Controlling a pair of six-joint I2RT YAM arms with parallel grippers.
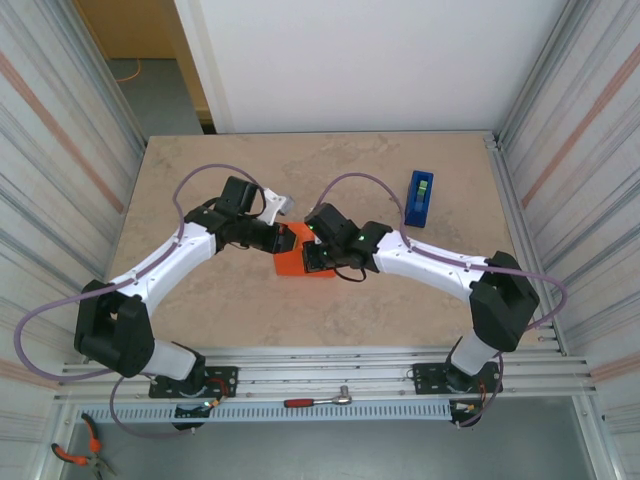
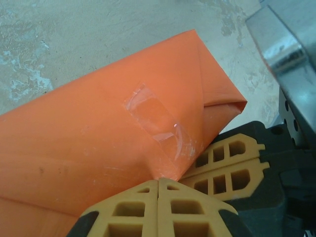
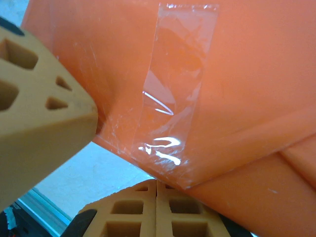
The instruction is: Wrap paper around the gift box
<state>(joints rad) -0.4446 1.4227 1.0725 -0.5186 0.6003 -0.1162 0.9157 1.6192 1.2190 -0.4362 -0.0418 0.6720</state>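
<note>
Seen from above, the left arm (image 1: pixel 165 262) and the right arm (image 1: pixel 430 262) are both bent at the elbow and angled inward from the near edge of the table (image 1: pixel 400 315). Their wrists are brought together over its middle.

Between them the paper (image 1: pixel 298 264), bright orange, is folded into a small parcel that rises well above the table. The gift box is hidden under it. A blue tape dispenser (image 1: pixel 420 198) is stood well apart, toward the far right.

In the left wrist view, the left gripper (image 2: pixel 158 183) is clenched, its two yellow fingers pressed flat together. Their tips are set against a pointed fold of the paper, with a strip of clear tape (image 2: pixel 157 123) stuck just above. The right arm's fingers are seen just beside them.

In the right wrist view, the right gripper (image 3: pixel 157 185) is likewise clamped tight, its tips laid against the paper's lower edge. Whether a fold is pinched by either gripper cannot be told.
</note>
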